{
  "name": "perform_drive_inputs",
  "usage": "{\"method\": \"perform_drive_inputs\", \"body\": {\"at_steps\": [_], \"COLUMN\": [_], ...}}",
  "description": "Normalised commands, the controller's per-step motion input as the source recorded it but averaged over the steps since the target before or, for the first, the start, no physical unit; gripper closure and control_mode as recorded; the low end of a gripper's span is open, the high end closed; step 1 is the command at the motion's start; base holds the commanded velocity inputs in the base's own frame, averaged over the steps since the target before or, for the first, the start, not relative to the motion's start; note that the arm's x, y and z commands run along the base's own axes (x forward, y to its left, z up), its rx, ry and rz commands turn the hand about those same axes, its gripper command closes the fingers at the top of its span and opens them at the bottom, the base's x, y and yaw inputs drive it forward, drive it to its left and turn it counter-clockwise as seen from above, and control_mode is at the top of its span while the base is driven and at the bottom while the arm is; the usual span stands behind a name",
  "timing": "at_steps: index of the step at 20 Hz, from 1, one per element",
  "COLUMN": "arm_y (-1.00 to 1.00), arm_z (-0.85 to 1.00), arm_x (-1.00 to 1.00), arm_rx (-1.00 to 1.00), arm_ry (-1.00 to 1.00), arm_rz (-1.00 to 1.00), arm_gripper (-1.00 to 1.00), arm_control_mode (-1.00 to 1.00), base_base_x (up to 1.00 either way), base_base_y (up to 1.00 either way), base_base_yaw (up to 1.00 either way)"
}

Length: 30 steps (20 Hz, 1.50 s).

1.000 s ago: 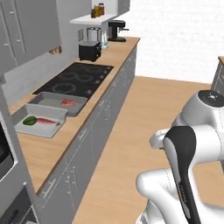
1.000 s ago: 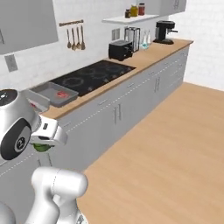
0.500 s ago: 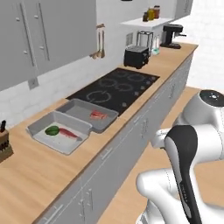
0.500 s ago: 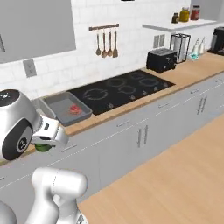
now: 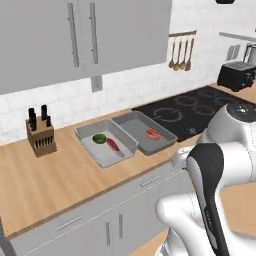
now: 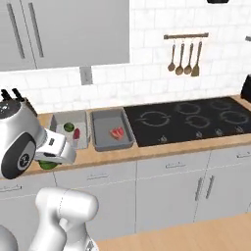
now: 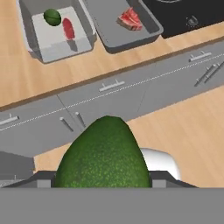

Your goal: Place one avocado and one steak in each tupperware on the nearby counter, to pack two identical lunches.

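Between the pincer (image 7: 103, 186) tips sits a dark green pebbled avocado (image 7: 104, 159), clamped at its widest part and carried low in front of the grey drawer fronts (image 7: 131, 94), short of the long light-brown wood-grain counter (image 5: 60, 175); in the right base view a green sliver of it peeks under the white wrist. Judging by the task, this fruit is meant for the second lunch. Up on the counter two light-grey shallow rectangular tupperware bins lie side by side, touching. The left bin (image 7: 33, 43) already has a small round green avocado (image 7: 52, 17) and a flat red steak (image 7: 68, 28), so it looks complete. The right bin (image 7: 111, 41) has just a red streaked steak (image 7: 130, 19) toward its right side, leaving bare floor on the left side, a likely spot for the carried fruit. Beside that bin begins the black stovetop (image 5: 192, 107); a wooden knife block (image 5: 40, 135) stands well to the left of the bins. Wooden utensils (image 6: 184, 59) hang on the tiled wall.
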Motion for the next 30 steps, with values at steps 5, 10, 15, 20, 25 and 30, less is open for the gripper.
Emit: {"method": "perform_drive_inputs", "body": {"at_steps": [5,10,15,20,25,30], "arm_y": [0.00,0.00,0.00,0.00,0.00,0.00], "arm_z": [0.00,0.00,0.00,0.00,0.00,0.00], "arm_x": [0.00,0.00,0.00,0.00,0.00,0.00], "arm_rx": [0.00,0.00,0.00,0.00,0.00,0.00], "arm_ry": [0.00,0.00,0.00,0.00,0.00,0.00], "arm_rz": [0.00,0.00,0.00,0.00,0.00,0.00], "arm_gripper": [1.00,1.00,1.00,1.00,1.00,1.00], "arm_control_mode": [1.00,1.00,1.00,1.00,1.00,1.00], "base_base_x": [0.44,0.45,0.54,0.58,0.21,0.04], "base_base_y": [-0.57,-0.87,-0.08,0.06,0.00,0.00], "base_base_yaw": [0.71,0.33,0.00,0.02,0.02,0.00]}}
